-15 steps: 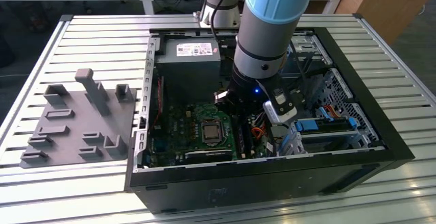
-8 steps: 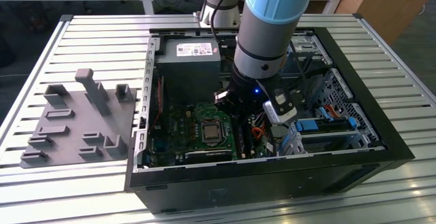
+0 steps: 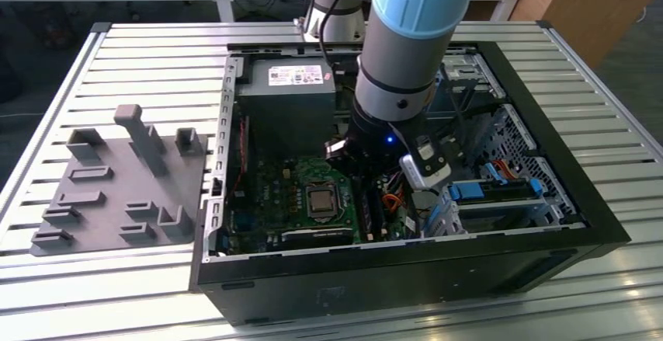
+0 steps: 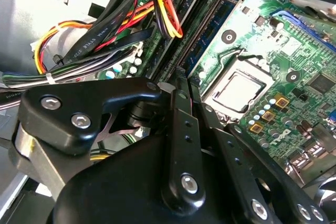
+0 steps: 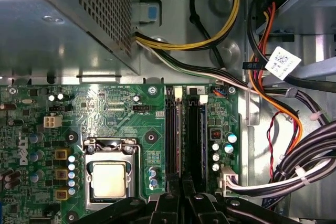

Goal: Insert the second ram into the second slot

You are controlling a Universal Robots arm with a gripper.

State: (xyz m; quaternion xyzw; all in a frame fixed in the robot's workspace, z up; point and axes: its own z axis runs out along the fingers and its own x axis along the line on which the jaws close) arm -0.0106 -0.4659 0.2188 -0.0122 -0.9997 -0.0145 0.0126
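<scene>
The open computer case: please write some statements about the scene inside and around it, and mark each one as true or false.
1. The gripper is above the memory slots beside the processor socket. True.
2. The computer case has its side panel closed. False: it is open and the motherboard is exposed.
3. A grey fixture plate lies on the exterior view's left of the case. True.
4. The processor socket carries a large cooler with a fan. False: the socket is bare.
5. The power supply sits outside the case. False: it is mounted inside.
</scene>
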